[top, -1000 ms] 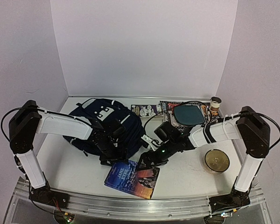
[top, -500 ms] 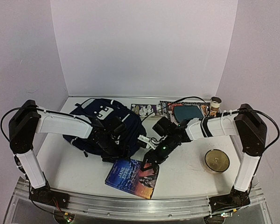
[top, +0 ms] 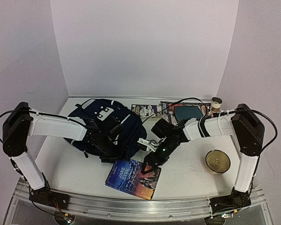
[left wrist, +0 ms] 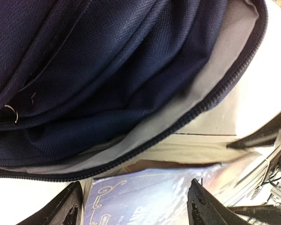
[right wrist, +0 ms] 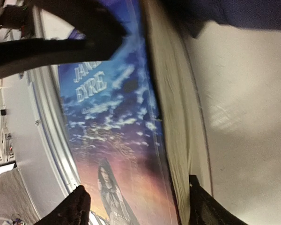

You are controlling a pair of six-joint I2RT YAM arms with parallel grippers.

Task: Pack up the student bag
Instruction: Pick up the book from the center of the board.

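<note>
Right gripper [right wrist: 140,206]: spread, astride edge of book [top: 131,176] | left gripper [left wrist: 136,208]: spread at student bag [top: 126,129] mouth | mouth faces book, left of right gripper

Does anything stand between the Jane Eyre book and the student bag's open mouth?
Nothing visible does. The Jane Eyre book lies flat right in front of the student bag's unzipped mouth. The right gripper is open over the book's edge, and the left gripper is open beside the mouth.
</note>
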